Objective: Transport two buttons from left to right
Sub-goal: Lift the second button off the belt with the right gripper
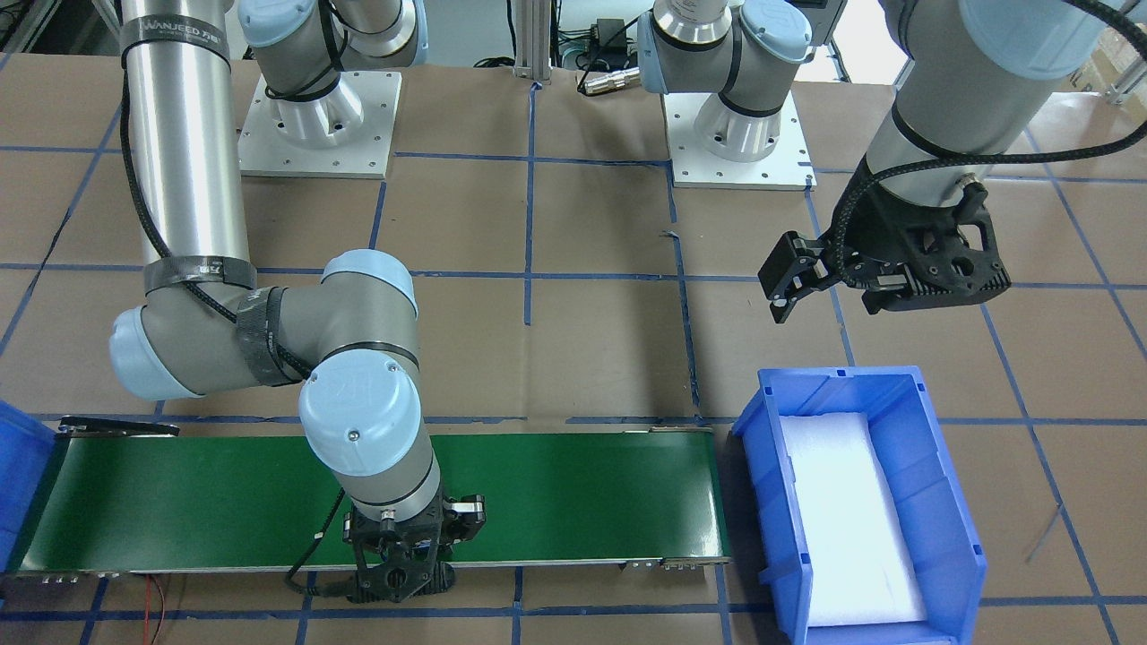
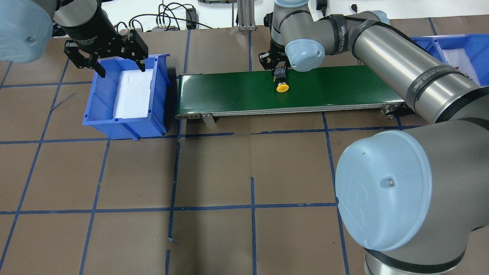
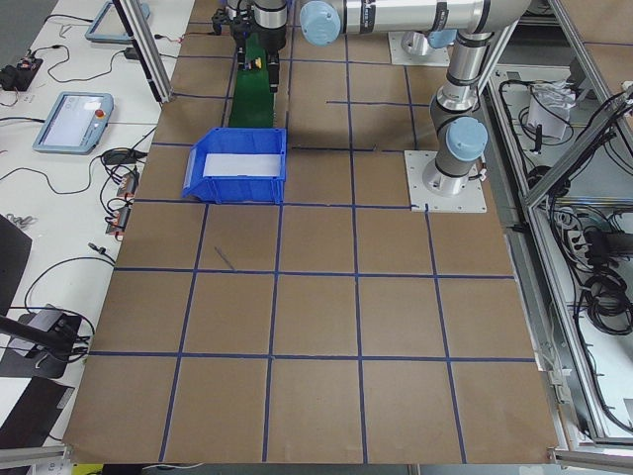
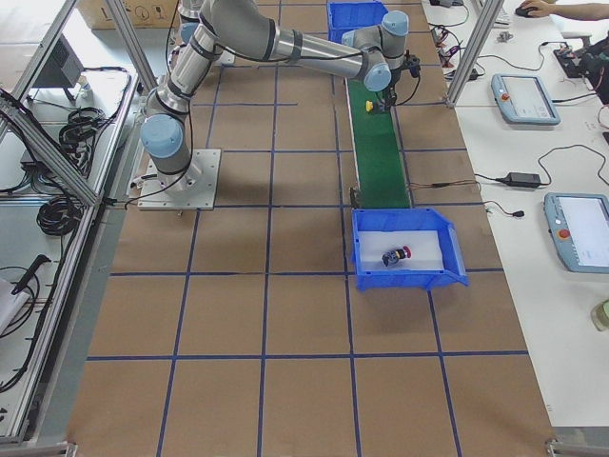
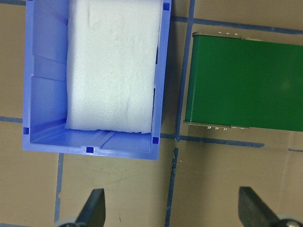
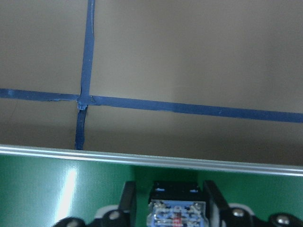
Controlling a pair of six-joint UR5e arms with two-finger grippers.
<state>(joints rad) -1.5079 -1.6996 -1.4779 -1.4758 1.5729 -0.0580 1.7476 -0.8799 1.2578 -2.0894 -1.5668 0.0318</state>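
The yellow button (image 2: 282,87) lies on the green conveyor belt (image 2: 229,91), its cap towards the robot. My right gripper (image 2: 280,72) stands over it, and its fingers are closing on the grey contact block (image 6: 177,213). The red button (image 4: 395,255) lies on the white foam in the right blue bin (image 4: 362,257). My left gripper (image 2: 122,71) hangs open and empty above the far edge of the left blue bin (image 2: 126,126). That bin holds only white foam (image 5: 113,66).
The belt runs between the two bins, and its left end (image 5: 189,80) almost touches the left bin. The right bin (image 2: 439,38) sits behind my right arm's forearm in the overhead view. Brown paper with blue tape lines covers the table (image 2: 214,172).
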